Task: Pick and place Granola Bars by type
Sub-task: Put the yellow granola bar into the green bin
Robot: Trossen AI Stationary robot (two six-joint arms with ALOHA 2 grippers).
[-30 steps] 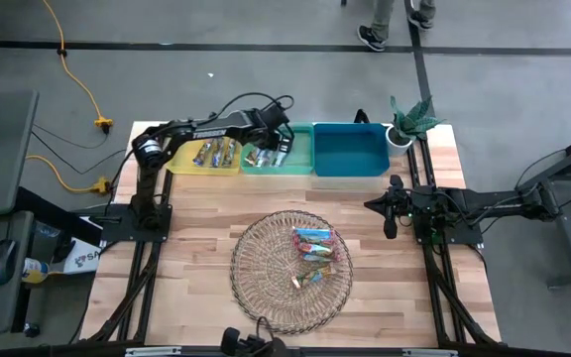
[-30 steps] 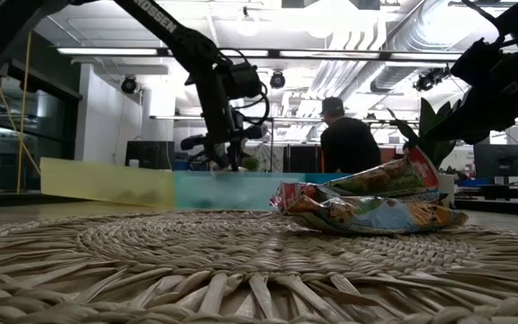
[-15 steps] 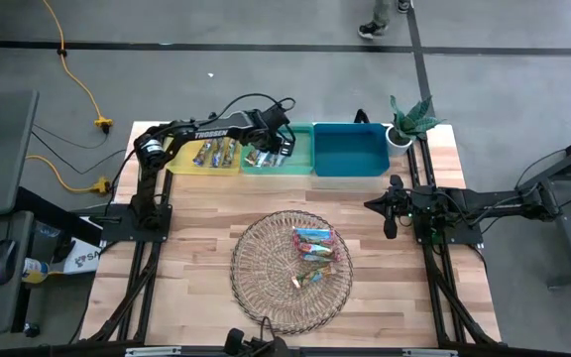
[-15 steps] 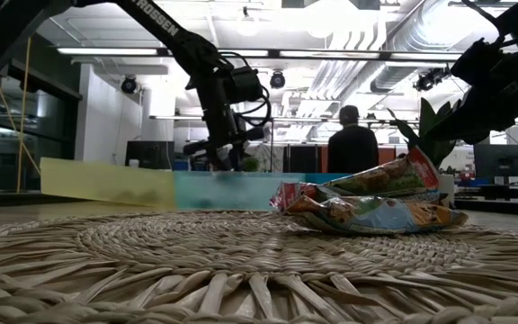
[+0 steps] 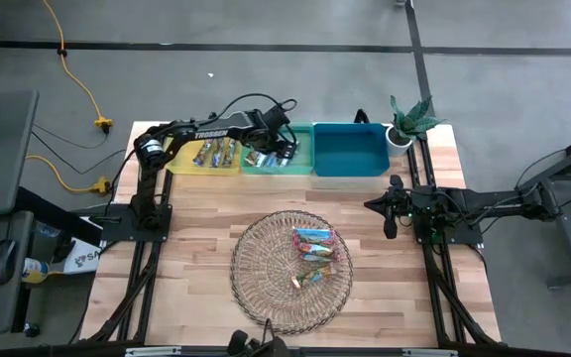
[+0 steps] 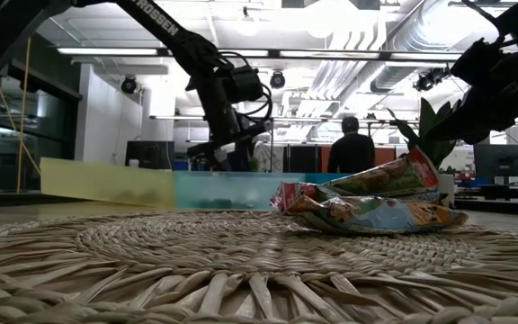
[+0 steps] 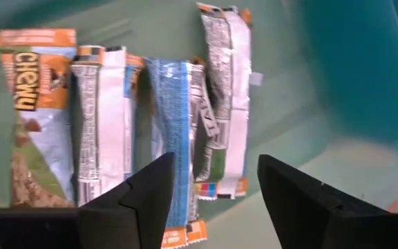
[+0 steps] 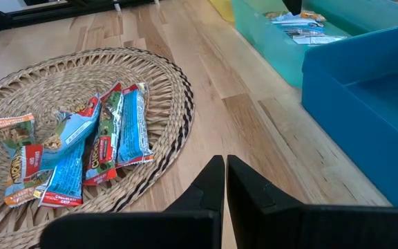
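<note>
My left gripper (image 5: 284, 151) hangs open over the teal bin (image 5: 300, 164) at the table's far edge, pointing steeply down. In its wrist view the fingers (image 7: 216, 166) stand apart just above several Granola Bars (image 7: 175, 131) lying side by side, flat on the bin's floor, mostly light blue-white. The yellow bin (image 5: 178, 159) to the left holds brown-silver bars (image 5: 216, 152). More bars (image 5: 315, 250) lie in a small heap on the round wicker tray (image 5: 256, 263), also seen in the right wrist view (image 8: 88, 155). My right gripper (image 8: 225, 181) waits shut at the table's right side (image 5: 390, 220).
A deeper blue bin (image 5: 350, 149) stands right of the teal one, and a small potted plant (image 5: 409, 119) sits at the far right corner. Bare wood lies between the tray and the bins. A person stands in the room beyond the table (image 6: 353, 144).
My left gripper has stayed over the teal bin and turned a little at the wrist. In the low view its fingers now stand wider apart than before: it has opened.
</note>
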